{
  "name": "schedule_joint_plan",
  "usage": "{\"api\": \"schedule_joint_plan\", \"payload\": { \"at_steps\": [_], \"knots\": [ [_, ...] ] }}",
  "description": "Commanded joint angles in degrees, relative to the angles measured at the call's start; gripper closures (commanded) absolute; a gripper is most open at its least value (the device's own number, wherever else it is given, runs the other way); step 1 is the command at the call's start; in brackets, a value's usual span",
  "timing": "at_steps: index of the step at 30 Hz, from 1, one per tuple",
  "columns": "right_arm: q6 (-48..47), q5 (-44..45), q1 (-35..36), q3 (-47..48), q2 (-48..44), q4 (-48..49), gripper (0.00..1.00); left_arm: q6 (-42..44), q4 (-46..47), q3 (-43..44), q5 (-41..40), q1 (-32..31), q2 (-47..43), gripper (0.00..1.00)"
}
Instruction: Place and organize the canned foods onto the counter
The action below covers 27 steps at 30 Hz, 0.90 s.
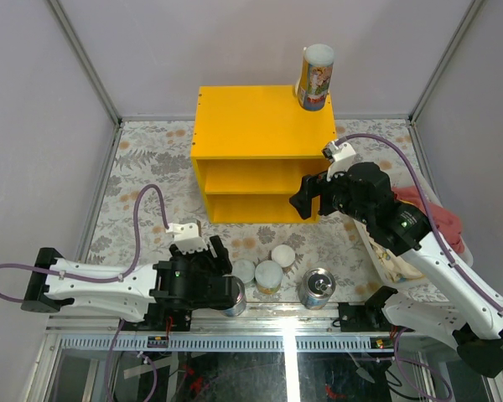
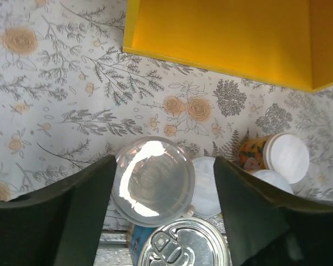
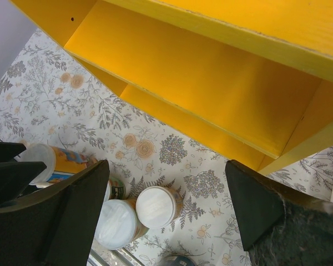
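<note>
The yellow counter stands at the table's middle, with one tall can on its back right corner. My left gripper is open and straddles a tall clear-lidded can without visibly gripping it. A blue tin with a pull-tab lid stands just beside that can. Three small white-lidded cans cluster to the right, also in the right wrist view. A second blue tin stands further right. My right gripper is open and empty in front of the counter's compartments.
A white basket with red cloth sits at the right, beside my right arm. Grey walls enclose the floral table. The table's near edge rail runs just in front of the cans.
</note>
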Motion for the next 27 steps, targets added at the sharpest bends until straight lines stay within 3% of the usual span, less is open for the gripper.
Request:
{"api": "schedule_joint_plan", "payload": {
  "at_steps": [1,7,15,27],
  "knots": [
    [0.17,0.03,0.26,0.34,-1.12,2.44,0.08,-7.72,-4.2,1.68,-0.92,-0.5,-0.67,0.25],
    [0.47,-0.41,0.26,-0.34,-0.75,3.05,0.08,-7.54,-4.99,2.55,2.48,-0.5,-1.2,0.09],
    [0.47,-0.74,0.26,-0.34,-0.6,3.06,0.08,-4.97,3.21,-3.34,4.06,-1.09,0.83,0.07],
    [0.44,-1.21,0.25,-0.41,-0.64,3.32,0.08,-11.82,0.09,-2.43,-2.81,-1.22,11.21,0.05]
  ]
}}
